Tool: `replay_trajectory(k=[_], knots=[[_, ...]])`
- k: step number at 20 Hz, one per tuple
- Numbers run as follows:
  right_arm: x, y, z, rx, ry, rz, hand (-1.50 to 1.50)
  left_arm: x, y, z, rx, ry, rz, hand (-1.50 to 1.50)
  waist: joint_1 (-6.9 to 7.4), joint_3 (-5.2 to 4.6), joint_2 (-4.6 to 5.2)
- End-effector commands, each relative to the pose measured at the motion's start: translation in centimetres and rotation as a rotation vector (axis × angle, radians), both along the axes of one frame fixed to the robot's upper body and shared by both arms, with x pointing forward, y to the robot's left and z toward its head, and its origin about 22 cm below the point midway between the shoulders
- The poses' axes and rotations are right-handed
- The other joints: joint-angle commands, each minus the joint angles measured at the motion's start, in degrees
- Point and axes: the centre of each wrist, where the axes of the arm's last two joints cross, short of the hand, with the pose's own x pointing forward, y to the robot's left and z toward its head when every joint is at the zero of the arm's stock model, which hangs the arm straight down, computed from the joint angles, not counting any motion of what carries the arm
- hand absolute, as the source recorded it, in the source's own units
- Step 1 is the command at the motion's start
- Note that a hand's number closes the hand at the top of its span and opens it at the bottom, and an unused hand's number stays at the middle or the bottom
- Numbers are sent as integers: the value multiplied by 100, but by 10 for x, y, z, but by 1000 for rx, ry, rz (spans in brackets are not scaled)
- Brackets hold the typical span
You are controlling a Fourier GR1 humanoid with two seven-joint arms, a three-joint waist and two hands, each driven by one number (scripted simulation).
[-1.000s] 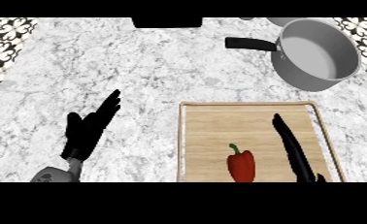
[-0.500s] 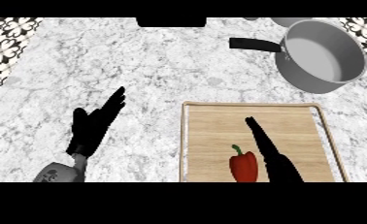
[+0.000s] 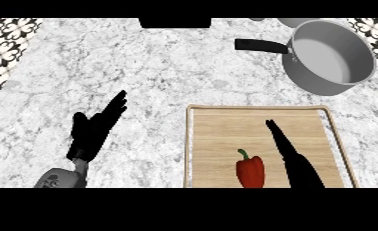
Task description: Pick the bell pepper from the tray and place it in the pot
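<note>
Marble counter fills the view, with a wooden tray at its near right and a grey pot just beyond it. 2 black hands show: the left hand rests open at the left, and the right hand – fingers straight – lies over the tray, just beside the red bell pepper on the tray's near part.

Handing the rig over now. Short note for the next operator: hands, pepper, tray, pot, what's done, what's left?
Left hand: open, resting at the left, holding nothing.
Right hand: open, fingers straight, over the tray just right of the bell pepper, not gripping it.
The pot: empty, beyond the tray's far right corner.
Done: nothing yet. Left: grasp the pepper, lift it, place it in the pot.
</note>
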Motion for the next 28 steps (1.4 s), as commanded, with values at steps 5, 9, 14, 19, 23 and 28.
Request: replay_trajectory(k=[5,9,14,19,23,28], knots=[[-12,-42,-10,113,-43,28,-150,3,-13,-2,-1,14,-4,0,-22,0,0],[-13,-35,-32,258,-59,45,-150,3,-6,20,3,-6,2,0,-2,3,-6],[-9,-19,-44,391,-60,32,-150,-9,1,-4,0,4,0,0,7,-1,-1],[9,-30,-77,448,-54,1,-150,-3,-5,-4,-5,-3,-7,0,20,0,1],[10,-5,-98,496,-1,0,-150,14,13,15,15,-5,0,0,19,0,2],[8,-16,-112,307,-44,140,150,6,-16,4,21,24,-9,0,31,0,4]])
